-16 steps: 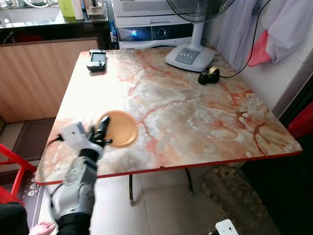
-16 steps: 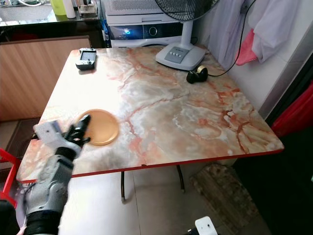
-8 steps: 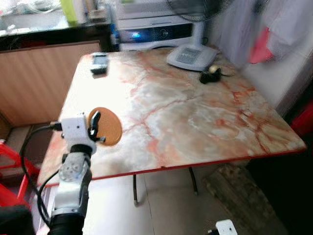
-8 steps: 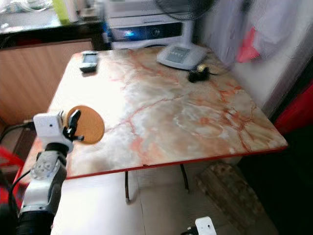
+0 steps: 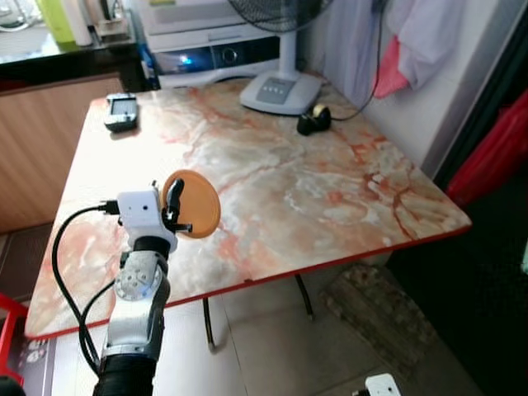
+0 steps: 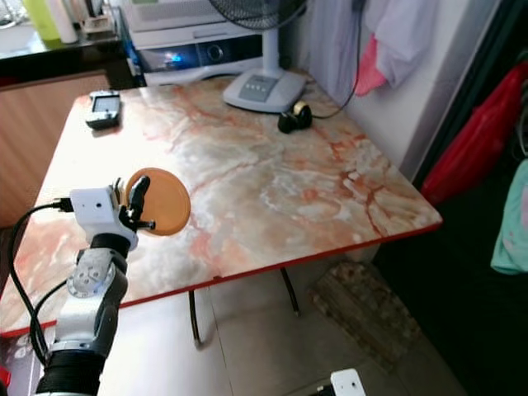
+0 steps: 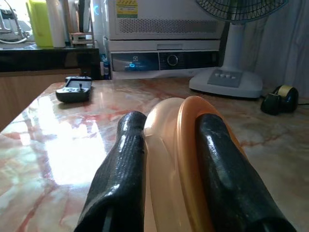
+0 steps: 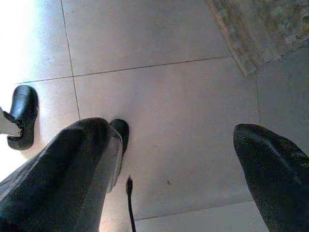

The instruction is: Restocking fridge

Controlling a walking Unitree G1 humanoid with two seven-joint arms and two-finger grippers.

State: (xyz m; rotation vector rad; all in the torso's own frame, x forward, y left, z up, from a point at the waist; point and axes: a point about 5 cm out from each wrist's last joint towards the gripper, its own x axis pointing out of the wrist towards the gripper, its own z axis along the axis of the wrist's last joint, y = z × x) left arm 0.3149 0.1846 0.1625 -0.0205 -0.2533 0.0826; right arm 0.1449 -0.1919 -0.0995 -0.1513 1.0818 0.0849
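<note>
- Two black fingers [image 7: 120,183] of the left gripper [image 5: 174,208] are clamped on a round tub with an orange lid [image 5: 196,201], one finger on each face.
- The tub is held on edge, lifted off the marble table [image 5: 313,177], above the table's near-left part.
- The left arm [image 5: 136,305] is raised from below the table's front edge, with a black cable [image 5: 62,264] looped beside it.
- The right gripper [image 8: 178,164] is seen with fingers spread wide, nothing between them, hanging over a tiled floor [image 8: 159,87].
- A black shoe [image 8: 21,113] is seen on that floor.
- At the table's far side a fan base [image 5: 280,89], a tape dispenser [image 5: 313,120] and a handheld device [image 5: 121,110] are set well apart from the tub.
- A white appliance [image 7: 164,36] is placed behind the table.
</note>
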